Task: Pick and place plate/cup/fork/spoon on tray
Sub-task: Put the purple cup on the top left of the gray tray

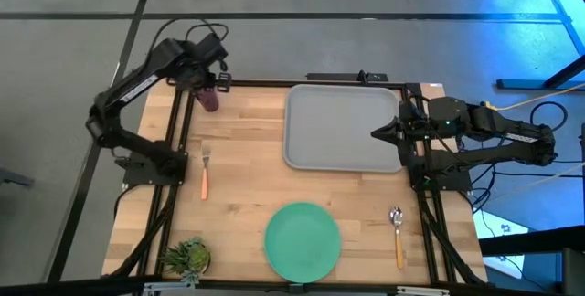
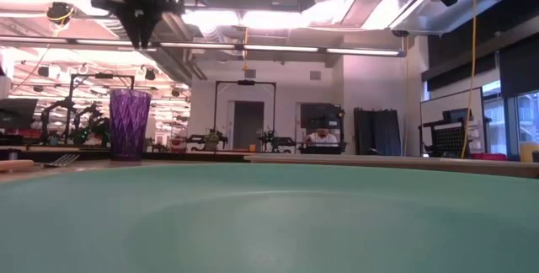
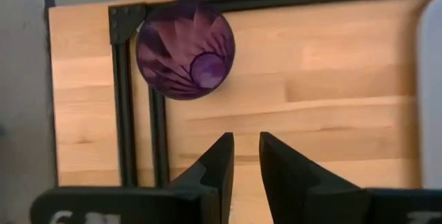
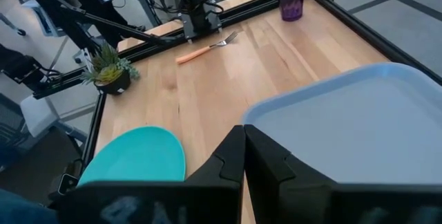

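The purple cup stands upright on its base in the table's far left corner. My left gripper hangs above it, pointing steeply down, a little toward the near side of it, its fingers narrowly open on nothing. The grey tray lies at the far middle, bare. My right gripper waits shut over the tray's right rim. The fork lies flat at the left, the mint-green plate at the near middle, and the spoon at the near right.
A small potted plant stands at the near left corner. A black frame rail runs along the table's left edge beside the cup. Bare wood lies between the cup, the fork and the tray.
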### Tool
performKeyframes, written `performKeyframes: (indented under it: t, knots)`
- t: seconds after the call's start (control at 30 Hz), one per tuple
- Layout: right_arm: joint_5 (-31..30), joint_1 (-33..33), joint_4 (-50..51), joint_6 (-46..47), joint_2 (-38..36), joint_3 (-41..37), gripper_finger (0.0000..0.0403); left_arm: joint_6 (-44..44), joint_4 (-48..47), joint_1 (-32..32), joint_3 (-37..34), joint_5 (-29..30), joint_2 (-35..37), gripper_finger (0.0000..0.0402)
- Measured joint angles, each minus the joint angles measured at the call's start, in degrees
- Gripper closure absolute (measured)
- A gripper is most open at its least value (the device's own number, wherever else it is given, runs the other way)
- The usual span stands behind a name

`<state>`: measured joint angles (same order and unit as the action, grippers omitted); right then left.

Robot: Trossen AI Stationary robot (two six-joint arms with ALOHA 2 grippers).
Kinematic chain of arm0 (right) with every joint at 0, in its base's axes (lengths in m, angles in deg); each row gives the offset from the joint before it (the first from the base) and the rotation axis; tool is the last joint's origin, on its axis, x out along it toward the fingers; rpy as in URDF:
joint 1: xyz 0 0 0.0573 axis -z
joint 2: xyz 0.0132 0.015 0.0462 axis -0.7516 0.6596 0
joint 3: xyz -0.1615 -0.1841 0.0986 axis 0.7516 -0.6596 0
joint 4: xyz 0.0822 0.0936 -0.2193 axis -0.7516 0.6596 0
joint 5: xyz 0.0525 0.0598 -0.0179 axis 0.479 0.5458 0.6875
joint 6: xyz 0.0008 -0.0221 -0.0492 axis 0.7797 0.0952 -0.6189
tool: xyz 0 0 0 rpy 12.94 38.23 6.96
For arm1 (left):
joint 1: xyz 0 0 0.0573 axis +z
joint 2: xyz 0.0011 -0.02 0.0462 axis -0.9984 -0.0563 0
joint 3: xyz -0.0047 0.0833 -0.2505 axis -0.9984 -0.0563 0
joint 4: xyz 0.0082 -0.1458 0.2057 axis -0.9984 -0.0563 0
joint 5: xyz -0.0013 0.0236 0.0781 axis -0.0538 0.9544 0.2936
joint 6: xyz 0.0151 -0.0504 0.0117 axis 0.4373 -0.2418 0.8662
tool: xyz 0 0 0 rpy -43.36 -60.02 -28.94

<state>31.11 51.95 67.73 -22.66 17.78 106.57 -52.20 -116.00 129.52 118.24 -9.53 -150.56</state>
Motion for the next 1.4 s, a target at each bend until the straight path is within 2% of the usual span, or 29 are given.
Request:
performKeyframes:
  t: [0.3, 0.53, 0.73, 1.23, 1.4]
  knots:
    - [0.02, 0.00, 0.00, 0.00, 0.00, 0.00, 0.0390, 11.44, 0.81, 3.11, 0.00, -0.27, -9.09, 0.0339]
    - [0.02, 0.00, 0.00, 0.00, 0.00, 0.00, 0.0390, 13.75, 1.78, 3.16, 0.00, 0.58, -13.32, 0.0339]
    - [0.02, 0.00, 0.00, 0.02, 0.00, 0.00, 0.0390, 15.15, 2.15, 3.16, 0.00, 6.56, -14.79, 0.0339]
    - [0.04, 0.00, 0.00, 0.04, 0.00, 0.00, 0.0390, 14.87, 2.46, 3.53, -0.09, 6.01, -14.85, 0.0339]
    - [0.03, 0.00, 0.00, 0.04, 0.00, 0.00, 0.0390, 14.09, 2.78, 3.77, -2.14, 6.22, -14.87, 0.0339]
